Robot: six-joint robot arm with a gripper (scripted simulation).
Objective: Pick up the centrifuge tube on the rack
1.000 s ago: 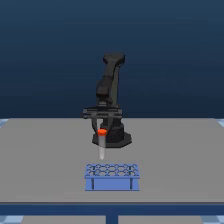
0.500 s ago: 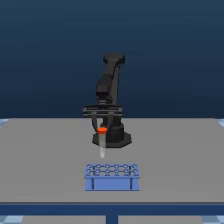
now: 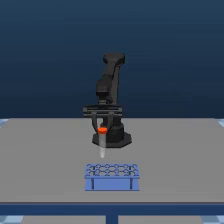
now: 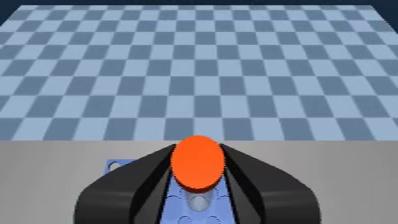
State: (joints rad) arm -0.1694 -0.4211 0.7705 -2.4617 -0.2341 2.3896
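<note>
Centrifuge tube hangs in the air above the rack, well clear of its holes, with its orange-red cap uppermost and its pale body pointing down. The pincer is pinching the tube just under the cap; in the wrist view the cap sits squarely between the two dark fingers, which press in from either side. The rack stands on the grey table, nearer the camera than the arm's base, and seen from the exterior view the tube is over the rack's left part.

Judging from this, the tube is out of its hole and the lift is the step in hand. To do it well, the arm should rise straight up, with no sideways drift, so that the tapered tip cannot catch a rim of the rack. The grip should be held steady: the tube is slim and smooth, and a loosened hold could let it slip. Tilting the wrist is best avoided, since the tube hangs upright now and a swing might shake it free.
</note>
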